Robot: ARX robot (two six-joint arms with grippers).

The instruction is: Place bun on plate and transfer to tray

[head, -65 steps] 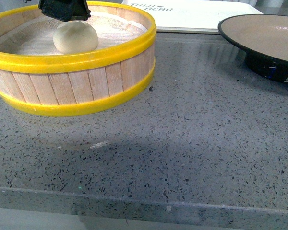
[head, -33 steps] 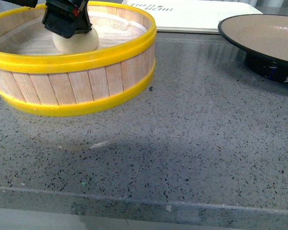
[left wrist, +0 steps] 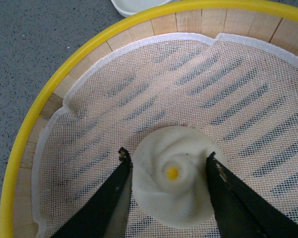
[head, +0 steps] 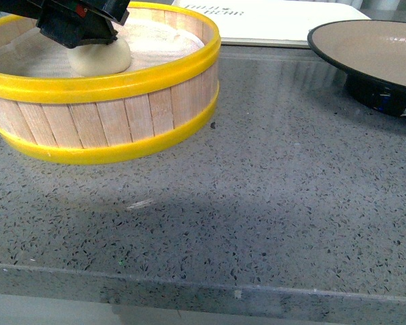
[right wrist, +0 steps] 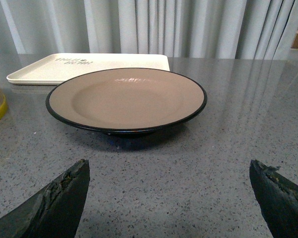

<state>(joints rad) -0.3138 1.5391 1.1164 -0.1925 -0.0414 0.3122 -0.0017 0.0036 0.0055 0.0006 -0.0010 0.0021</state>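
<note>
The white bun with a tiny yellow spot sits on the mesh liner inside the yellow-banded wooden steamer basket. My left gripper is shut on the bun, one black finger on each side; in the front view it covers the top of the bun. The grey-brown plate with a black rim stands on the counter in front of my right gripper, which is open and empty. The plate also shows at the right in the front view. The white tray lies behind the plate.
The steamer basket fills the back left of the speckled grey counter. The tray lies at the back middle in the front view. The counter's front edge runs along the bottom. Grey curtains hang behind.
My left gripper has come down over the bun and closed on it. The bun has shifted slightly left in the basket.
</note>
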